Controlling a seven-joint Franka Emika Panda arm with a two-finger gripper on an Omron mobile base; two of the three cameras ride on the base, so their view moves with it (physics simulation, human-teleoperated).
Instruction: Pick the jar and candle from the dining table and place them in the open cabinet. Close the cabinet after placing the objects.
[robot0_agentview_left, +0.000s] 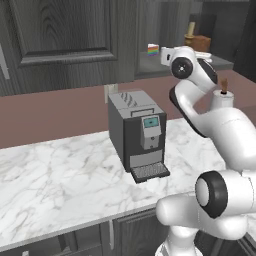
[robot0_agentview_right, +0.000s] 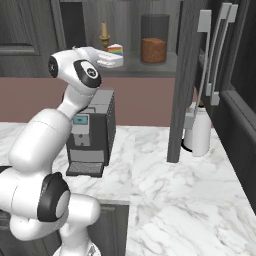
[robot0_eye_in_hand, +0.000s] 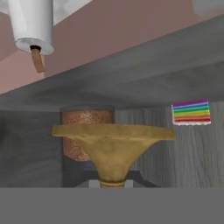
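In the hand view my gripper (robot0_eye_in_hand: 112, 183) is shut on the narrow neck of the candle's gold brass holder (robot0_eye_in_hand: 113, 146). The view is rolled upside down, so the flared base shows on top. The candle (robot0_agentview_right: 104, 29) stands upright inside the open cabinet (robot0_agentview_right: 150, 65), just above my hand, and it is also seen from the left (robot0_agentview_left: 191, 30). The jar (robot0_agentview_right: 153, 49), clear glass with brown filling, rests on the same shelf just behind the candle (robot0_eye_in_hand: 76, 135) (robot0_agentview_left: 202, 42). The cabinet's open door (robot0_agentview_right: 186, 75) stands edge-on. The dining table is out of view.
A rainbow cake slice (robot0_agentview_right: 115, 50) (robot0_agentview_left: 153, 49) (robot0_eye_in_hand: 190, 113) sits on the cabinet shelf beside my hand. Below, on the marble counter (robot0_agentview_left: 60, 170), stand a dark coffee machine (robot0_agentview_left: 137, 132) and a white bottle (robot0_agentview_right: 200, 132). Tall silver handles (robot0_agentview_right: 212, 55) rise at the right.
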